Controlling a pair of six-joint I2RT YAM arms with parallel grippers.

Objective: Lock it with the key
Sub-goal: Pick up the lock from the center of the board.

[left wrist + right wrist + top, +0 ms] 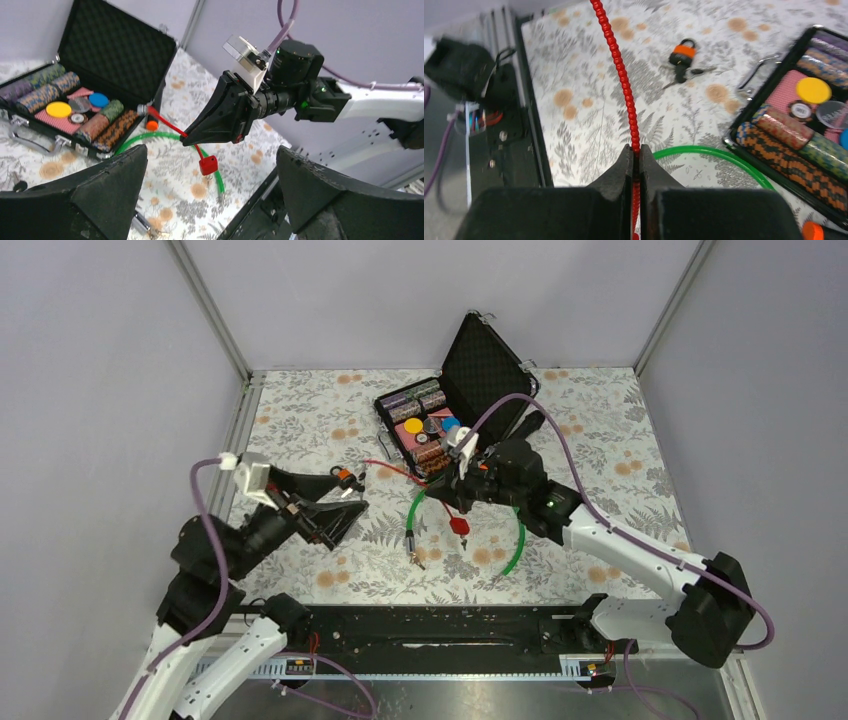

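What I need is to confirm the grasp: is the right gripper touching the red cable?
Touching. The right wrist view shows the right gripper shut on the red cable, with the jaws pressed against it on both sides and no gap.

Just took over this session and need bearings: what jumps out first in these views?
The right claw, shut on a red ribbed cable, hangs over a green cable loop in the middle of the floral table. Behind it stands an open black hard case packed with colourful poker chips. An orange-and-black padlock lies on the table's left side.
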